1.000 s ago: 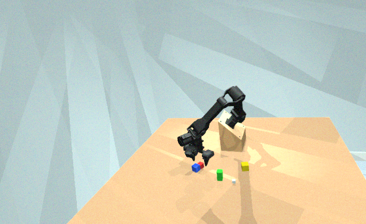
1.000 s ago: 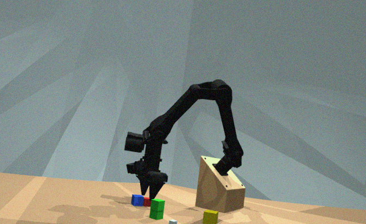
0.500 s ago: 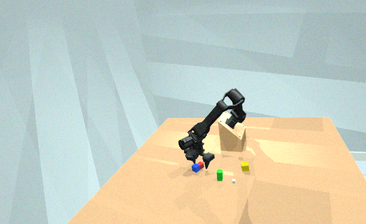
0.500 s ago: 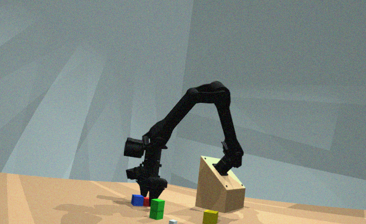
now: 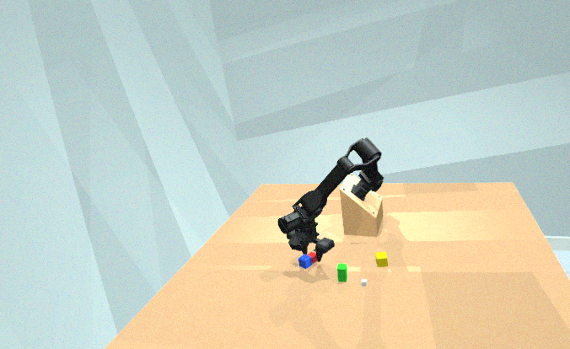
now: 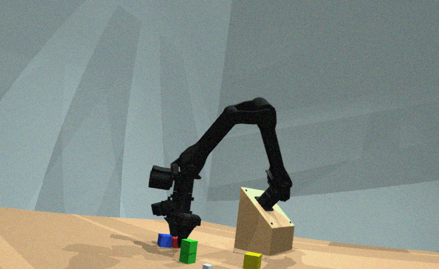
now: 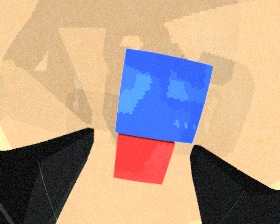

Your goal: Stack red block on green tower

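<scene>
Claw (image 5: 312, 256) (image 6: 180, 243) (image 7: 143, 144), partly open and empty, seemingly straddles red block (image 5: 312, 256) (image 6: 175, 242) (image 7: 142, 159); blue block (image 5: 304, 260) (image 6: 164, 240) (image 7: 163, 95) adjoins at twelve o'clock in wrist view.

Green tower (image 6: 188, 251) upright near yellow block (image 6: 252, 260)

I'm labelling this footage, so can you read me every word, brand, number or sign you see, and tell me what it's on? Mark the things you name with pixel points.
There are none that I can read: no lettering shows on the red block (image 5: 312, 256) (image 6: 175, 242) (image 7: 142, 159), green tower (image 5: 341, 272) (image 6: 188, 251) or wooden base (image 5: 357, 219) (image 6: 251, 224).
</scene>
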